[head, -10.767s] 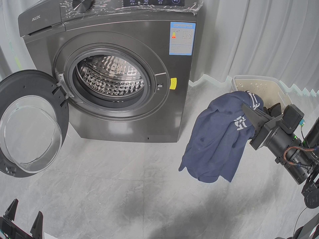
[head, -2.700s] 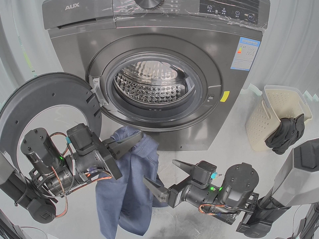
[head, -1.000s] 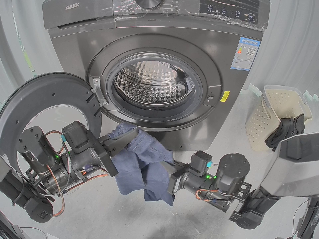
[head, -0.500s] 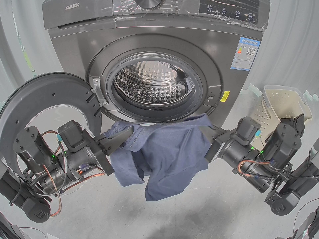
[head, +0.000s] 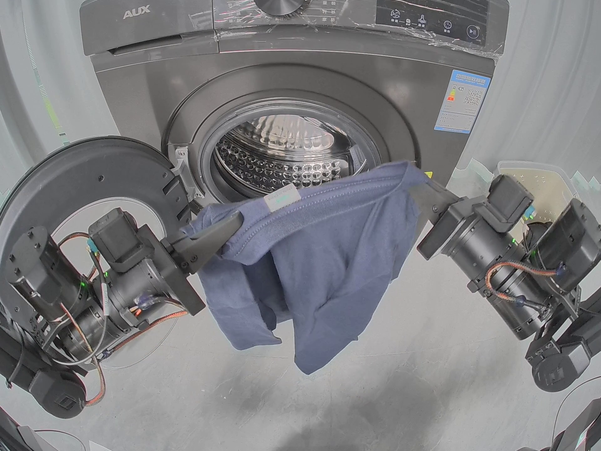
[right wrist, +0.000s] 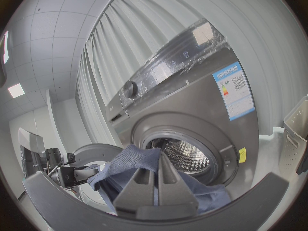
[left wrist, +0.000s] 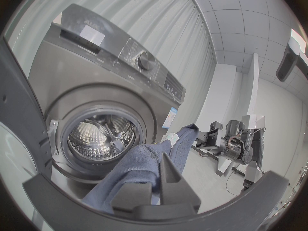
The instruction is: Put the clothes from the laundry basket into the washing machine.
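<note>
Limp, light navy-blue cotton shirt [head: 325,245] sags between left pincer [head: 230,228] and right pincer [head: 416,184], each clamped on its top edge; judged non-slippery, best held at edges.

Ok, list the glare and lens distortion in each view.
Head view: glare on the plastic wrap atop the washing machine, bright glints in the drum behind the blue shirt, curtains bowed at the edges. Left wrist view: heavy fisheye, black corners, a blown-out ceiling light. Right wrist view: the same fisheye and corners, white glare on the wrap.
</note>
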Controlling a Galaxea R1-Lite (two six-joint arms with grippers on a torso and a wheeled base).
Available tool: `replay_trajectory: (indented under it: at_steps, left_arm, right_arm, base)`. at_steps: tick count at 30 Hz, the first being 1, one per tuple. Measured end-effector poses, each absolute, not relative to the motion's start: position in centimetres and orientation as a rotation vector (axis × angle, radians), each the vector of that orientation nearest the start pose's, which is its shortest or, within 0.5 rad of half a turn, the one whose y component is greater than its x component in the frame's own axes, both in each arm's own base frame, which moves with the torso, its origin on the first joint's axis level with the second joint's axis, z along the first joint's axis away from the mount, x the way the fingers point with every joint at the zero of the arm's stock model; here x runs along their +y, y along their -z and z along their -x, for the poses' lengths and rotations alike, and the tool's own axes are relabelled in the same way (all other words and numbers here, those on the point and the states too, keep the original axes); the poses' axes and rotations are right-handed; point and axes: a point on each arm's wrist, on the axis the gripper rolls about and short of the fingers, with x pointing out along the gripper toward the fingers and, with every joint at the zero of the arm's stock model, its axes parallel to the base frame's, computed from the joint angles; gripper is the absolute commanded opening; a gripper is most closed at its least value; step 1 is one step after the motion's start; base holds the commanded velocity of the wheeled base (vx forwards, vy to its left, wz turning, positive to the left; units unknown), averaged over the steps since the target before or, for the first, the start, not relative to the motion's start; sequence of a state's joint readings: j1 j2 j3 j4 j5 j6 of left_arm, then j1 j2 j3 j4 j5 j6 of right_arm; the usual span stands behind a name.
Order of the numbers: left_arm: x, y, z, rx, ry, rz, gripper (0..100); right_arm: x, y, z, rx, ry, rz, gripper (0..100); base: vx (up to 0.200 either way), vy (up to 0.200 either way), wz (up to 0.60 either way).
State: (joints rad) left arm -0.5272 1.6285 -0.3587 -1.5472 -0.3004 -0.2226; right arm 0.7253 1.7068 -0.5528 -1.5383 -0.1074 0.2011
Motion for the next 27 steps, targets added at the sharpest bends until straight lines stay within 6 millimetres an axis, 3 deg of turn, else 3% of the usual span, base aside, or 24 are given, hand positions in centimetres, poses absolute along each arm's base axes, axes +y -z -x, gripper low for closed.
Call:
replay_trajectory:
  at_steps: [11, 27]
  left_arm:
    - [-12.2, -21.1, -19.8, -0.317, 0.804, 0.266, 0]
    - [-12.0, -22.7, -19.1, -0.382, 0.806, 0.282, 0]
  right_arm:
    - [17.9, -23.3, -20.1, -0.393, -0.665, -0.387, 0]
    - [17.8, -24.2, -19.4, -0.426, -0.683, -0.399, 0]
  base:
    - [0.000, 0.000, 0.00]
    - [0.000, 0.000, 0.00]
